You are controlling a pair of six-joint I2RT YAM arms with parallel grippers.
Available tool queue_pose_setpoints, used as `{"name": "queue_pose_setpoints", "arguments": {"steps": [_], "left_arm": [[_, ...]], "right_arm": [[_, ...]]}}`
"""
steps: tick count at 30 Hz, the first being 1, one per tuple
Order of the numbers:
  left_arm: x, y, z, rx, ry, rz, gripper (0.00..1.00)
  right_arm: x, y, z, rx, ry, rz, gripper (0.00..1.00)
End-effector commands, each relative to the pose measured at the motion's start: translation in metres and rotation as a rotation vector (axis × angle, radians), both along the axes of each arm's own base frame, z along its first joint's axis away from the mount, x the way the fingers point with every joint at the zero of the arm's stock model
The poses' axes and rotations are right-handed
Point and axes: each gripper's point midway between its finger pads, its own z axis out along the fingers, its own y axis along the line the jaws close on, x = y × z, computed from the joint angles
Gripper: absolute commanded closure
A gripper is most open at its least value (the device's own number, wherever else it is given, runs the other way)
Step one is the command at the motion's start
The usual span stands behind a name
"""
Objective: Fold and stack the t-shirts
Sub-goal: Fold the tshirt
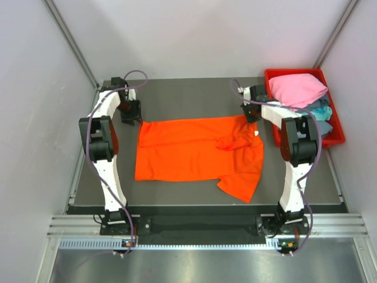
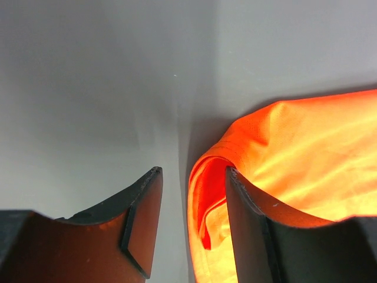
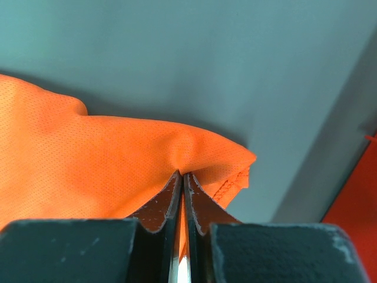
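One orange t-shirt [image 1: 194,150] lies spread on the worktop [image 1: 188,94], long axis running left to right. Your right gripper [image 3: 182,174] is pinched closed on the shirt's far right corner. Your left gripper [image 2: 191,171] stands about half open at the far left corner and holds nothing. The cloth edge bunches just beside its right finger. Judgement: close the left on that edge before folding toward the near side. The red bin [image 1: 336,140] with a pink t-shirt [image 1: 297,88] sits far right, close to your right arm.
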Motion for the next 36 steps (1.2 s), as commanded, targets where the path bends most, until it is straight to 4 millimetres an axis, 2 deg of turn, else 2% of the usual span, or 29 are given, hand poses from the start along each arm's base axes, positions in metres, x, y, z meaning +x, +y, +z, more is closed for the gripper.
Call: {"name": "queue_pose_setpoints", "arguments": {"steps": [1,3,5,9,12,14,15,20,25,30,36], "left_arm": [[0.018,0.005,0.044,0.086,-0.123,0.048,0.48],[0.028,0.012,0.057,0.155,-0.172,0.059,0.48],[0.032,0.016,0.061,0.18,-0.185,0.066,0.48],[0.03,0.032,0.061,0.259,-0.179,0.13,0.48],[0.026,0.035,0.061,0.291,-0.178,0.149,0.49],[0.025,0.026,0.06,0.242,-0.179,0.108,0.49],[0.019,0.006,0.049,0.145,-0.141,0.06,0.49],[0.01,-0.014,0.031,0.071,-0.09,0.017,0.49],[0.009,-0.016,0.015,0.062,-0.056,0.015,0.5],[0.01,-0.017,0.005,0.059,-0.038,0.01,0.56],[0.005,-0.014,-0.007,0.073,-0.003,0.008,0.57]], "right_arm": [[0.015,0.015,0.012,0.019,-0.054,0.022,0.98],[0.014,0.014,0.011,0.016,-0.05,0.02,0.98],[0.013,0.014,0.009,0.019,-0.046,0.019,0.98],[0.015,0.016,0.009,0.02,-0.049,0.022,0.98],[0.015,0.017,0.011,0.02,-0.052,0.024,0.98],[0.015,0.016,0.01,0.019,-0.051,0.023,0.98],[0.014,0.017,0.009,0.018,-0.049,0.025,0.98],[0.013,0.018,0.009,0.016,-0.048,0.028,0.98],[0.013,0.017,0.01,0.012,-0.05,0.027,0.98],[0.011,0.017,0.01,0.01,-0.046,0.026,0.98],[0.008,0.016,0.009,0.013,-0.038,0.022,0.98]]}}
